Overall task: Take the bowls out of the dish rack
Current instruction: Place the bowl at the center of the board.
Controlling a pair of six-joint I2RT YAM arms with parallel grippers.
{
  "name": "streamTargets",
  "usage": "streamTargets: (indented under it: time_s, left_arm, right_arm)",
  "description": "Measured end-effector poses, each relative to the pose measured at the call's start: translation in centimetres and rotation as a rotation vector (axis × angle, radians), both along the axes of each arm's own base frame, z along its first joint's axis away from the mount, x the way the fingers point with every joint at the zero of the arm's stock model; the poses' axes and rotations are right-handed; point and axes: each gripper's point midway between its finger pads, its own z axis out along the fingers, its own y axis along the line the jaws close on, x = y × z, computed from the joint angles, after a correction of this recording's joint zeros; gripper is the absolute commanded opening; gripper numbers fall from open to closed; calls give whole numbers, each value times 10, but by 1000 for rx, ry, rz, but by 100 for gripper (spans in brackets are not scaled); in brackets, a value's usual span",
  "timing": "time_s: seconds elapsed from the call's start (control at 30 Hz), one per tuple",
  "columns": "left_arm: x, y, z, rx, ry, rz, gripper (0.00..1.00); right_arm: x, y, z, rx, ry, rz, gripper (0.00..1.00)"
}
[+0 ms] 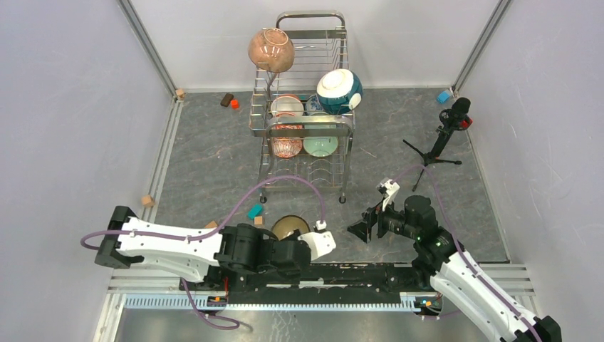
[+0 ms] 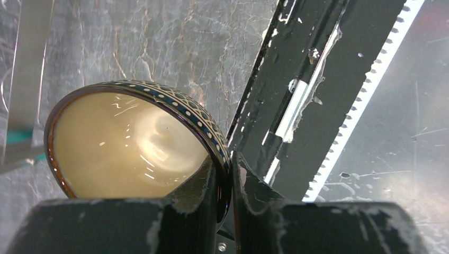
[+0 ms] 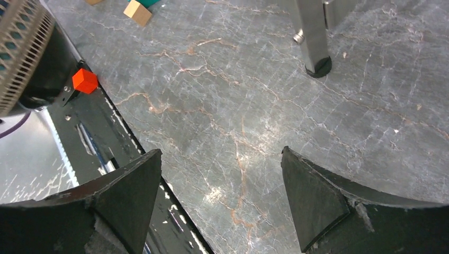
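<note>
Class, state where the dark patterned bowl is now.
Top view, left of centre: the dark patterned bowl is pinched by its rim in the left gripper, in front of the dish rack.

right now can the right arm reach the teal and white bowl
Probably yes: the right gripper is open and empty, and the teal-and-white bowl sits exposed at the right of the dish rack.

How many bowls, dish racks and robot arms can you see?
Bowls: 7 showing, six on the dish rack, the dark bowl in the left end effector
Dish racks: 1
Robot arms: 2
Total: 10
</note>
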Motion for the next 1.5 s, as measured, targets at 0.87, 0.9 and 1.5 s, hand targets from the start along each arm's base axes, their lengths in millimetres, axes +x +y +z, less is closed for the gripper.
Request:
streamTargets:
  time_s: [0.87,0.9,1.5]
  left_arm:
    - [-14,-18,-67,232,-225,-691,2]
    - [-14,-18,-70,249,-227,-700,2]
    - [-18,-18,-74,266,-222,-754,2]
  right_arm:
    - [-16,43,51,-140,-38,201,81]
    - [-17,47,50,-152,-43,210,81]
    - [-38,76,22,-363,-84,259,66]
